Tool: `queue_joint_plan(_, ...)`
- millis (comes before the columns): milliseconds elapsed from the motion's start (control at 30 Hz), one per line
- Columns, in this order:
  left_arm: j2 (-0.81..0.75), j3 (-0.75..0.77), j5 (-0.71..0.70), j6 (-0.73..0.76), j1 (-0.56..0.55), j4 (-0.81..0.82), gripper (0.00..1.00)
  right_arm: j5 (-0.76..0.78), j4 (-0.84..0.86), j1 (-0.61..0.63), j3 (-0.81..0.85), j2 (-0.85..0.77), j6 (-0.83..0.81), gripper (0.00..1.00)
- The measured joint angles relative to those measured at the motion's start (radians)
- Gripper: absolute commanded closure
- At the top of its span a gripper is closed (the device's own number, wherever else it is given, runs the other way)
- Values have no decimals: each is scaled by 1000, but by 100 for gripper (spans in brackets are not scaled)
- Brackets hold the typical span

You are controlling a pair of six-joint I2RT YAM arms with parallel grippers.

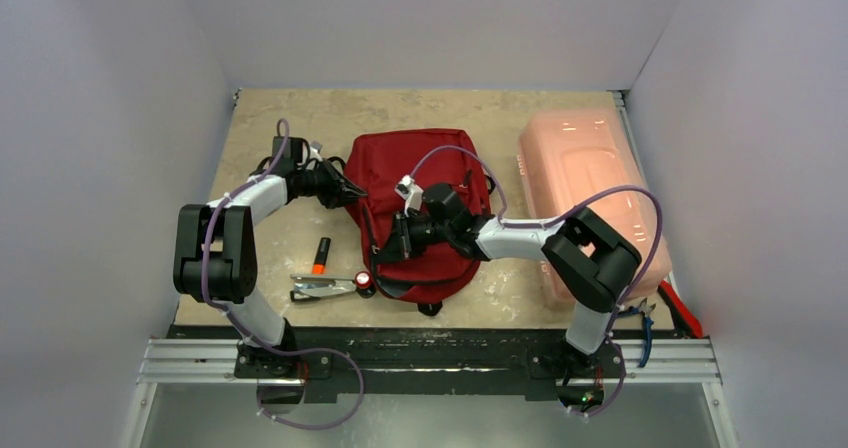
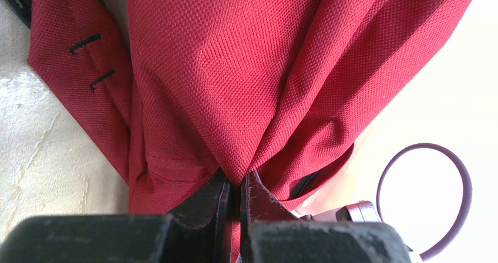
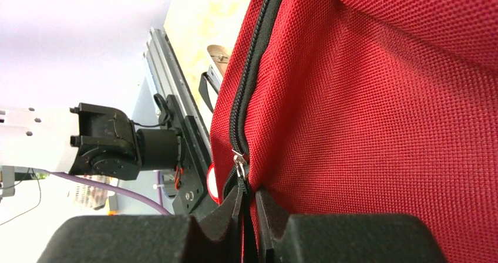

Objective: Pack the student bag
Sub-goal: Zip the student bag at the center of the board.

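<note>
Two hands, both clamped tight: the left hand [image 2: 238,181] pinches a fold of the one student bag [image 1: 400,163], and the right hand [image 3: 249,194] nips its zipper pull [image 3: 239,168]. The bag lies mid-counter [image 1: 290,128], with one orange marker [image 1: 320,255] to its left and one pink box [image 1: 585,168] to its right.

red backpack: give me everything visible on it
The student bag is dark red woven fabric with a black zipper and black straps. It lies slumped mid-table, apart from the pink box on its right. The left gripper is shut on a bunched fold of its fabric at the far-left edge. The right gripper is closed on the zipper pull.
</note>
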Motion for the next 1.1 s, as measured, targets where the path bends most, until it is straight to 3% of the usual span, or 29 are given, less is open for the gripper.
queue_joint_plan(200, 0, 0, 4, -1, 0, 3, 100, 33, -57, 0, 0, -43, -20, 84)
queue_joint_plan(300, 0, 0, 6, -2, 0, 7, 100, 48, -78, 0, 0, -76, -31, 75)
queue_joint_plan(433, 0, 0, 7, -2, 0, 9, 100, 50, -89, 0, 0, -82, -41, 75)
queue_joint_plan(667, 0, -5, 7, -2, 0, 12, 100, 50, -106, 0, 0, -82, -45, 80)
queue_joint_plan(767, 0, -6, 7, -3, 0, 14, 100, 51, -117, 0, 0, -82, -48, 100)
queue_joint_plan(967, 0, -10, 7, -7, 0, 19, 100, 79, -160, 16, 1, -94, -55, 100)
queue_joint_plan(1100, 3, -10, 10, -6, 1, 18, 100, 176, -241, 94, 36, -123, -60, 100)
